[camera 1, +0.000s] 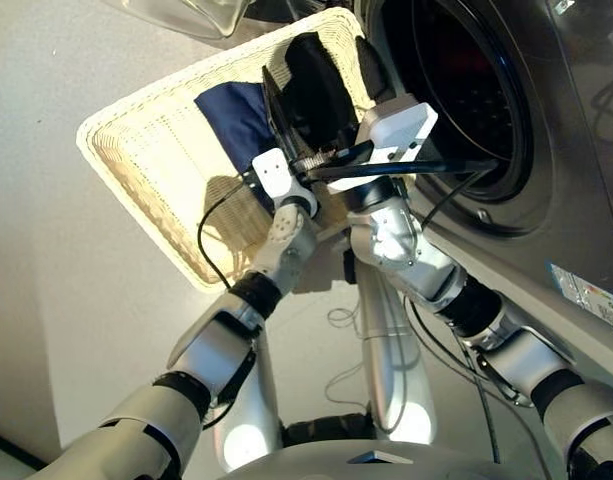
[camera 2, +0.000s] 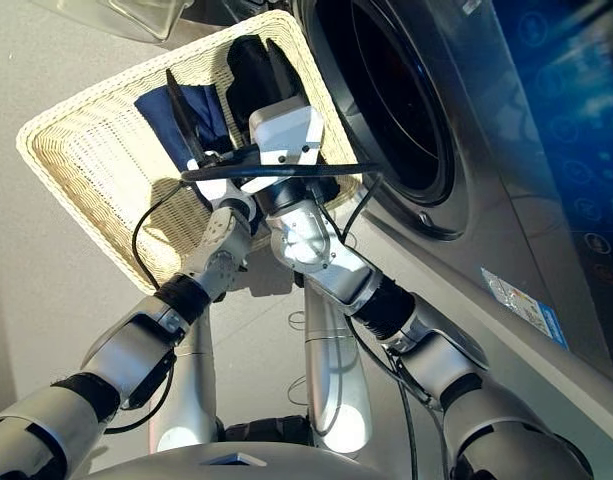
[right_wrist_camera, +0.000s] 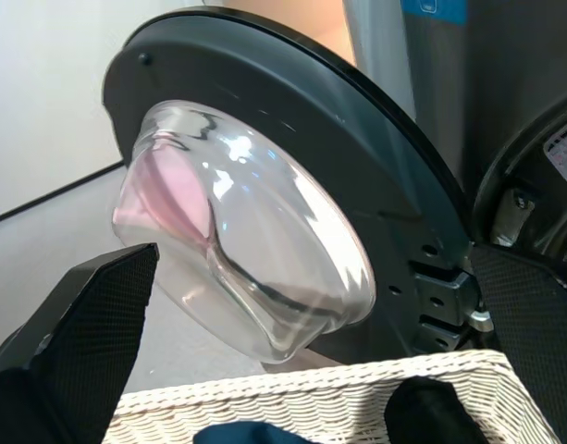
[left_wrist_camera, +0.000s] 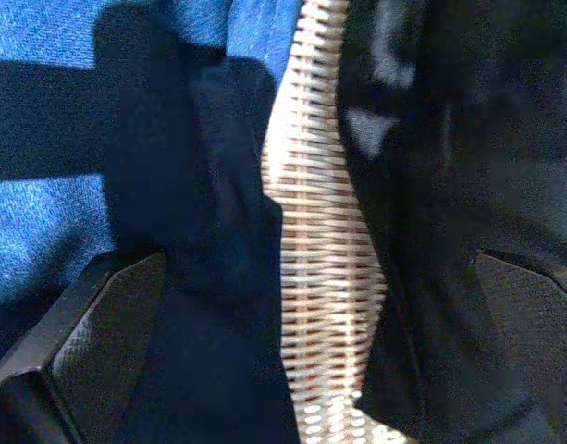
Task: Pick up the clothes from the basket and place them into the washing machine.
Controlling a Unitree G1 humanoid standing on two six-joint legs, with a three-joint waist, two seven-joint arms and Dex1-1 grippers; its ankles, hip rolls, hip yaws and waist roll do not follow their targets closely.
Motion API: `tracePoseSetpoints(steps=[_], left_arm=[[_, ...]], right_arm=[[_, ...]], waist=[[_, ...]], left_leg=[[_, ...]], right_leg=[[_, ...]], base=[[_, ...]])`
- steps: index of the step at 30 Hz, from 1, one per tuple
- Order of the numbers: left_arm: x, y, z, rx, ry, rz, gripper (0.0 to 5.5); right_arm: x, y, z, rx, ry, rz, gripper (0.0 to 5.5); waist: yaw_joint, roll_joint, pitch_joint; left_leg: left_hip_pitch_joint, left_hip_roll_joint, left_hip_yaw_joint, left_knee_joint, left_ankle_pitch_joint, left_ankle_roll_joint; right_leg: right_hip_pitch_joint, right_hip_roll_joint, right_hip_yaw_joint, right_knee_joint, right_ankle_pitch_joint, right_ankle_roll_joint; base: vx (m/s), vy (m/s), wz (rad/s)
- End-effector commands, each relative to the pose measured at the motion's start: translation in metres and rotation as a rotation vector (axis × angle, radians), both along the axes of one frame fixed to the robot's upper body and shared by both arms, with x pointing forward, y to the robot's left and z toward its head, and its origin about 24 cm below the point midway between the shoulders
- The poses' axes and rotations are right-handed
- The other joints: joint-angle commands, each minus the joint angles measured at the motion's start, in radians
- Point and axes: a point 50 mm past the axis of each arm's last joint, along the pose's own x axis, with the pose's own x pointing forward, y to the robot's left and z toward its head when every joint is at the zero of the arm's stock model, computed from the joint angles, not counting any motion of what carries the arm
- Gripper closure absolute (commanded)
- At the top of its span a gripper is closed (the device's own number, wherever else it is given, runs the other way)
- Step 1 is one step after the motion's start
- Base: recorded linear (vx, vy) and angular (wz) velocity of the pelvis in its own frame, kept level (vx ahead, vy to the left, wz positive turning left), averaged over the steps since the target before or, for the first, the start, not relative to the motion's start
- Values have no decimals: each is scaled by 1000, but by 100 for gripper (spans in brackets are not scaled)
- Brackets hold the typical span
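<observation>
The cream wicker basket (camera 1: 136, 150) lies on the floor just left of the washing machine (camera 1: 556, 160). In it lie a navy cloth (camera 1: 231, 115) and, nearer the machine, a black cloth (camera 1: 316, 80). My left gripper (left_wrist_camera: 320, 264) is open, low in the basket. One finger is over the navy cloth (left_wrist_camera: 52, 213), the other over the black cloth (left_wrist_camera: 449, 185), with a bare wicker strip (left_wrist_camera: 320, 240) between them. My right gripper (right_wrist_camera: 315, 254) is open and empty above the basket's machine side. It faces the swung-open door (right_wrist_camera: 265, 213). A faint reddish patch shows inside the drum hole (camera 1: 456, 90).
The door's glass bowl (camera 1: 186, 15) hangs past the basket's far rim. A black cable (camera 1: 211, 235) loops from my left wrist over the near rim. A blue sticker (camera 1: 586, 295) sits on the machine's front. Pale floor surrounds the basket.
</observation>
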Motion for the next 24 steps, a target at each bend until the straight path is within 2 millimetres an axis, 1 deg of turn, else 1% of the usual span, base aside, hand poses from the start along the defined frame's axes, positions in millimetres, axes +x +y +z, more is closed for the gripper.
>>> tracePoseSetpoints(steps=[1,3,9,13,20,21,22,23,24], left_arm=[[1,-29,10,-60,19,-17,0],[3,-25,9,-60,36,9,0],[4,-20,4,-38,71,57,0],[5,-17,0,-54,101,90,0],[4,-18,-3,-73,137,113,0],[4,-19,-3,-74,137,113,287],[4,-19,-4,-74,141,112,399],[3,-21,-5,-69,142,109,546],[2,-22,-5,-69,142,109,550]], right_arm=[[-25,7,24,123,-91,112,0],[-23,5,23,121,-87,97,0],[-21,-1,23,133,-87,60,0],[-20,-4,23,135,-88,43,0],[-18,-6,22,134,-86,20,0],[-18,-7,22,133,-86,17,0],[-18,-8,22,134,-84,14,0],[-17,-8,22,134,-83,11,0],[-17,-9,22,136,-83,7,0]], waist=[[-3,-20,-8],[-6,-24,-8],[-6,-26,-8],[-5,-28,-8],[-6,-28,-8],[-5,-28,-8],[-5,-28,-8],[-5,-27,-8],[-4,-26,-8]], left_leg=[[-70,-11,-17,4,51,-21],[-84,-10,-18,14,48,-21],[-104,-8,-22,22,47,-19],[-111,-7,-21,24,45,-19],[-125,-9,-26,28,46,-17],[-127,-9,-27,28,46,-17],[-128,-9,-27,30,46,-17],[-128,-9,-26,30,47,-17],[-128,-10,-27,29,47,-17]], right_leg=[[-34,-2,-36,81,-76,8],[-43,-3,-38,84,-77,8],[-60,-3,-42,87,-76,8],[-70,-2,-42,88,-75,9],[-79,-2,-41,90,-71,10],[-81,-2,-41,92,-72,10],[-82,-2,-41,93,-71,10],[-82,-2,-41,92,-70,10],[-82,-3,-41,90,-69,10]], base=[[0,0,0],[0,0,0],[0,0,0],[0,0,0],[0,0,0],[0,0,0],[0,0,0],[0,0,0],[0,0,0]])
